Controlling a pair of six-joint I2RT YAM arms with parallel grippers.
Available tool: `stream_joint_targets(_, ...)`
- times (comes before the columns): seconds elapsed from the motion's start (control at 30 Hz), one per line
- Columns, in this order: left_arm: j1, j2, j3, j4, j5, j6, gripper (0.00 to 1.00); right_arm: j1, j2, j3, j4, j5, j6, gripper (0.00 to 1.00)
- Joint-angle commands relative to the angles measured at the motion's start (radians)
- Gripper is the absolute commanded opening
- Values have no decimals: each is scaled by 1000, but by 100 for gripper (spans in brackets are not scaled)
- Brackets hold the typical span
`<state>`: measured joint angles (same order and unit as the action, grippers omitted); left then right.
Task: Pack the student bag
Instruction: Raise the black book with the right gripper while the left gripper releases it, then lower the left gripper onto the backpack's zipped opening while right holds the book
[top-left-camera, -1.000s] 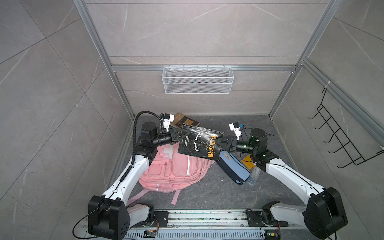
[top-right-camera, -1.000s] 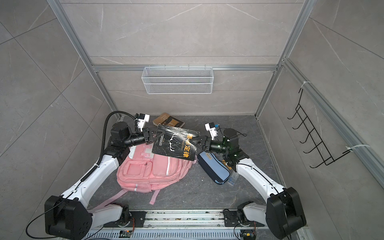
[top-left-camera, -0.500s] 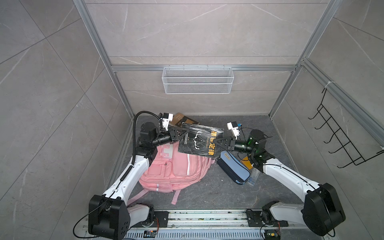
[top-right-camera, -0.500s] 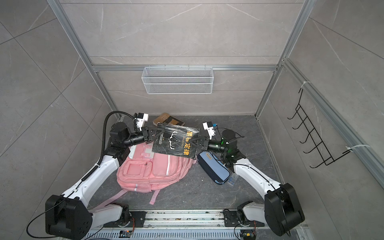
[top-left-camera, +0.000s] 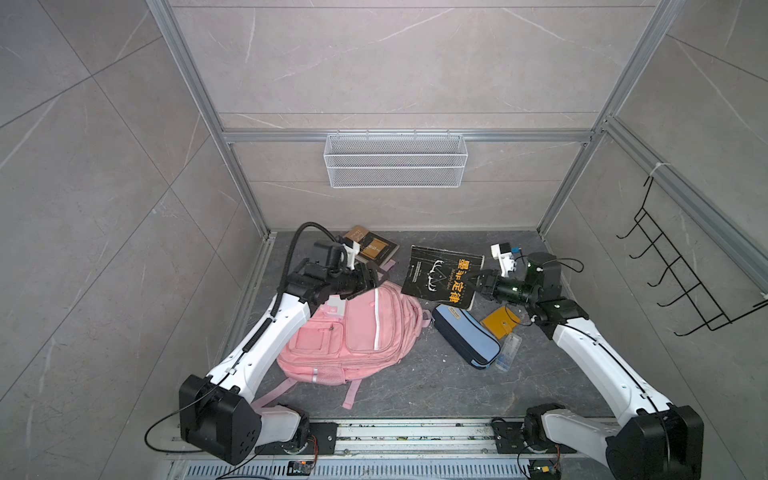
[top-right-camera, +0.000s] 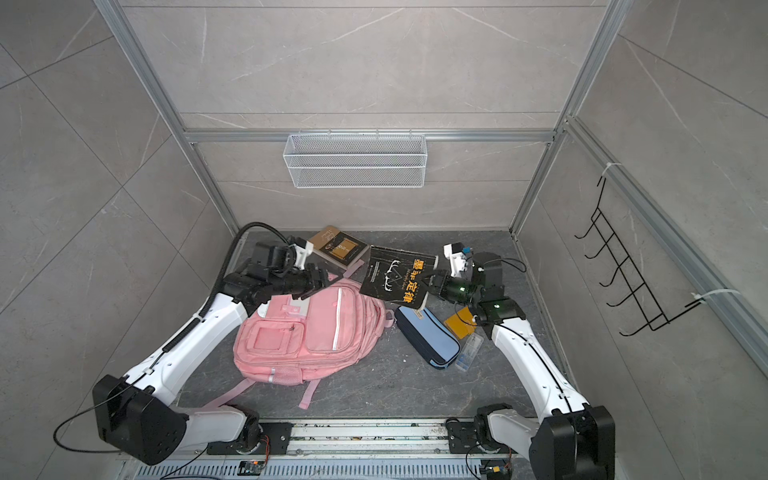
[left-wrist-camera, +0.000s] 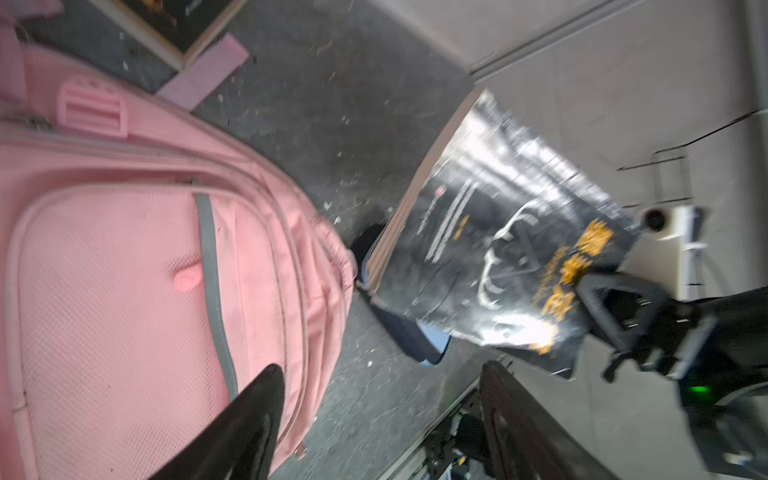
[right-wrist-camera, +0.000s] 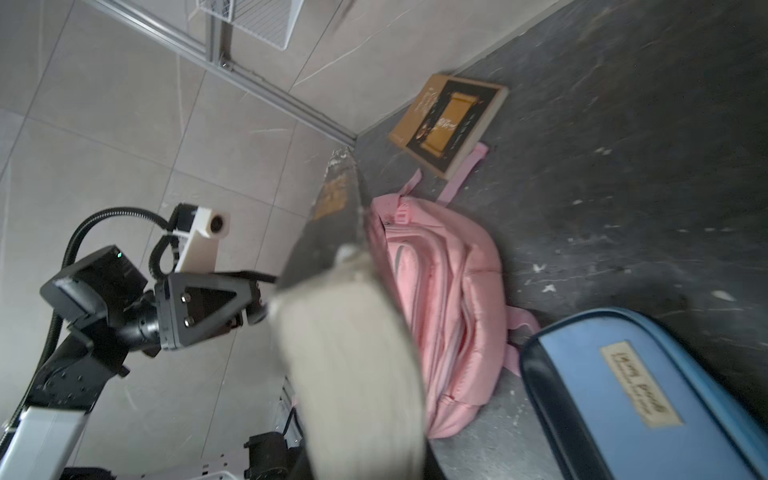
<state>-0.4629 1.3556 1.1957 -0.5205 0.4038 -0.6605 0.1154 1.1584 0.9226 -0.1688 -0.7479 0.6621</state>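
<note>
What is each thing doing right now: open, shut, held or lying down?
Large pink fabric backpack, lying flat, front up.
Black paperback book with orange letters, held off the floor.
Right pincer, shut on the black book.
Left pincer, open, empty.
Brown rectangular book, lying flat.
Light-blue fabric pencil case, lying closed.

My left arm (top-left-camera: 270, 332) and right arm (top-left-camera: 598, 361): white link shells between black joint housings (top-left-camera: 216, 424). A ribbed black cable (right-wrist-camera: 112, 215) arches over the left. Each wrist bears a white camera block (right-wrist-camera: 205, 232). My left end effector (left-wrist-camera: 382, 374) is black, its triangular bracket (right-wrist-camera: 208, 303) fixed by two silver screws (right-wrist-camera: 185, 297). Green lights (left-wrist-camera: 698, 392) mark my right wrist.
</note>
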Motion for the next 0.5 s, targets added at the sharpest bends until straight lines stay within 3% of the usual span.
stream_joint_targets(0.0, -124, 77, 4, -115, -211, -24, 71, -58, -15, 40, -137, 25, -96, 0)
stream_joint_targets(0.1, -221, 172, 53, -161, -364, -54, 65, -89, -30, 31, -143, 50, -94, 0)
stream_joint_targets(0.27, -270, 324, 143, -167, -429, -15, 60, -104, -17, 45, -158, 42, -107, 0)
stream_joint_targets(0.47, -308, 442, 268, -288, -627, 4, 48, -106, -24, 36, -169, 44, -108, 0)
